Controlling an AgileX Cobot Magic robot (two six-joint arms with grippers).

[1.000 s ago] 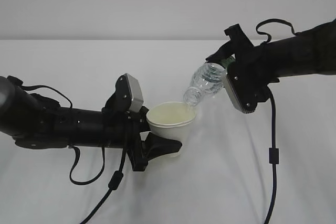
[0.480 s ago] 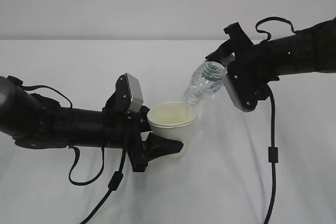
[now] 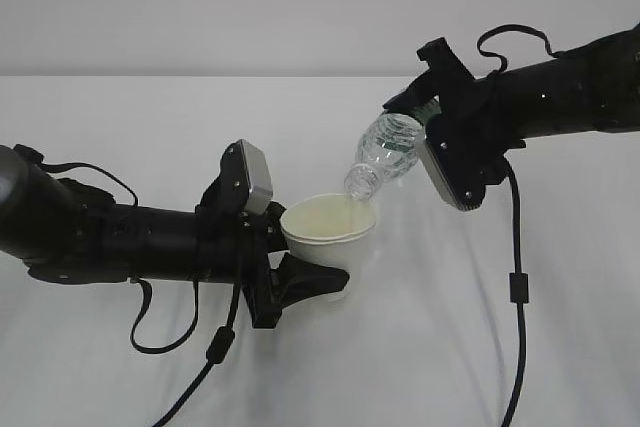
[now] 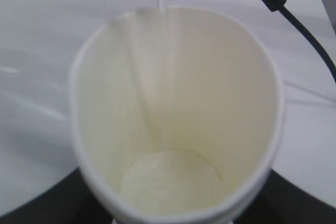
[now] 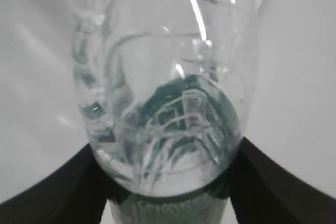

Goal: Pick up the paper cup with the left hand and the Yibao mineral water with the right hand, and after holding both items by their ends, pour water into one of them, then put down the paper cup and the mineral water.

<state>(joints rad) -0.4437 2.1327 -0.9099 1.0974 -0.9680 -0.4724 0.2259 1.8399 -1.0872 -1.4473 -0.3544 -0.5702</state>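
Water trickles from the tilted Yibao mineral water (image 3: 385, 152) clamped in the right tool (image 3: 425, 117) into the paper cup (image 3: 325, 227) gripped by the left tool (image 3: 300, 282) — any sideways drift risks spilling onto the table (image 3: 450, 347).

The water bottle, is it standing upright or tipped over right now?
Tipped. The Yibao mineral water slants mouth-down over the paper cup, with a thin stream visible in the left wrist view.

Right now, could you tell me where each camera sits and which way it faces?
Exterior: in front, slanting down at both arms, left gripper and right gripper.
Left wrist: behind the paper cup, looking into it; dark gripper parts at bottom.
Right wrist: along the Yibao mineral water; dark gripper parts below.
Shared: the bottle mouth over the cup.
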